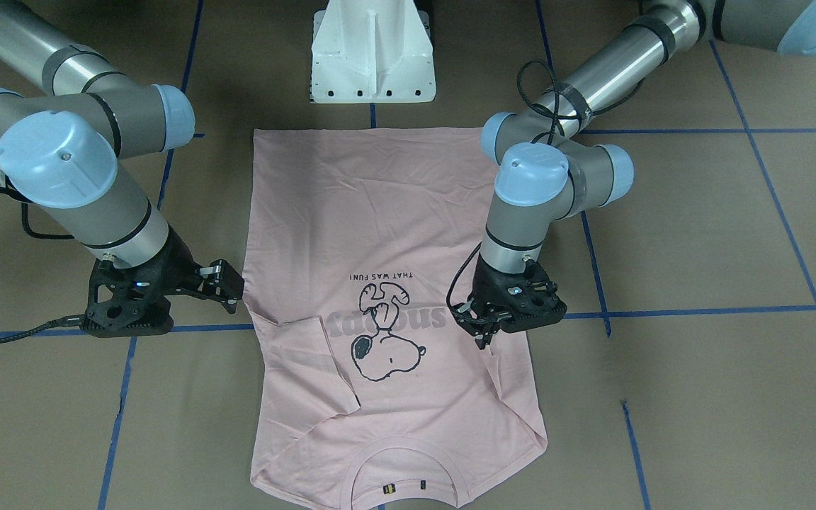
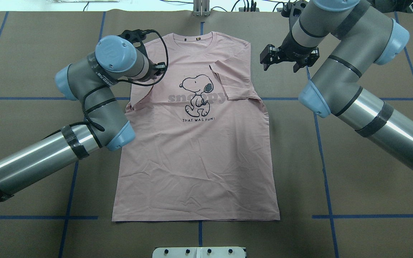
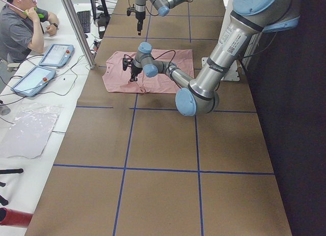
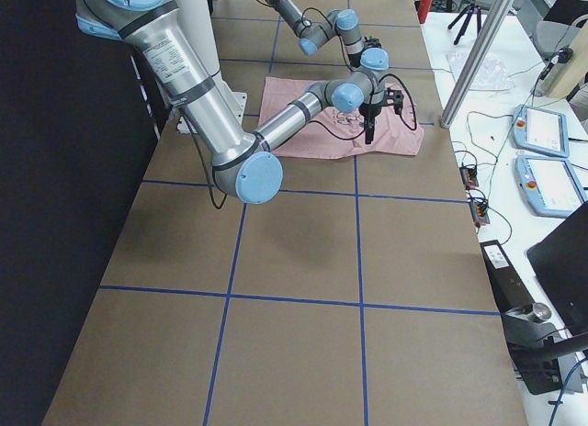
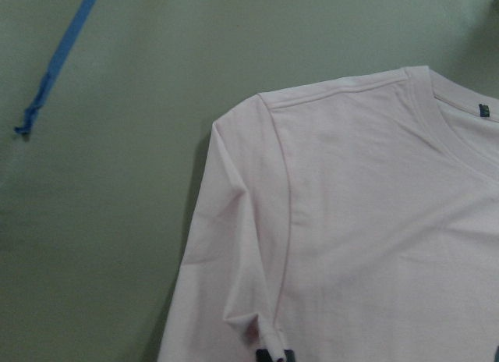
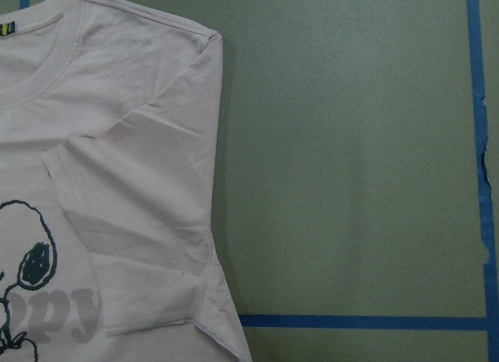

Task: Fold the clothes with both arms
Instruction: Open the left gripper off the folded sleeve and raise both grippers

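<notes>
1. This is a robotics lab: a jointed left arm (image 2: 48, 157) and right arm (image 2: 371, 114) reach over the tabletop (image 2: 371, 186), with a white pedestal (image 1: 372, 57) at its edge.
2. The tabletop is covered in brown paper and marked into a grid with blue tape (image 2: 323, 143).
3. Beside the tabletop, a white surface (image 3: 30, 109) carries teach pendants (image 3: 56, 55) and loose cables (image 4: 473, 183). A person (image 3: 18, 32) sits there near a keyboard (image 3: 84, 20).
4. A metal frame post (image 3: 76, 27) and a tripod (image 4: 473, 13) stand just off the tabletop.

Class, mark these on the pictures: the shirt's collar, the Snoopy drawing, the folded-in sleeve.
collar (image 1: 404, 446): front-facing view, ribbed front band.
Snoopy drawing (image 2: 194, 83): overhead view, the head.
folded-in sleeve (image 2: 234, 82): overhead view, its middle.
</notes>
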### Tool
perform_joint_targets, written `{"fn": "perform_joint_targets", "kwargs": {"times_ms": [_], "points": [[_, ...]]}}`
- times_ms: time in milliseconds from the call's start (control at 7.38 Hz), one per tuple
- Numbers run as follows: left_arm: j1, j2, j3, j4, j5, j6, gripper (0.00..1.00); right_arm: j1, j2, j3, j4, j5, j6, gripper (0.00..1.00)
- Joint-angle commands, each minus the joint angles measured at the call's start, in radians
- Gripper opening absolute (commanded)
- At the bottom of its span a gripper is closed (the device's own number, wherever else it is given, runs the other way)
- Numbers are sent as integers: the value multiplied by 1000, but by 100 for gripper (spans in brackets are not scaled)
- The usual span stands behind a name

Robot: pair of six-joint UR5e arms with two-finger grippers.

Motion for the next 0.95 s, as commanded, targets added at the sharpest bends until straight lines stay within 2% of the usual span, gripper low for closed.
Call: {"fn": "perform_joint_targets", "kwargs": {"times_ms": [0,271,678,813], "points": [[1,-69,78,-15,-1,-20,0,-1,-1,2,1,0,6,100],[1,-72,98,-67,-1,-28,0,-5,-1,2,1,-2,7,100],[1,-94,107,-79,-1,-43,0,-12,-7,3,1,-3,9,100],[3,-94,142,-130,0,-44,30,-12,-7,2,1,-3,9,100]]}}
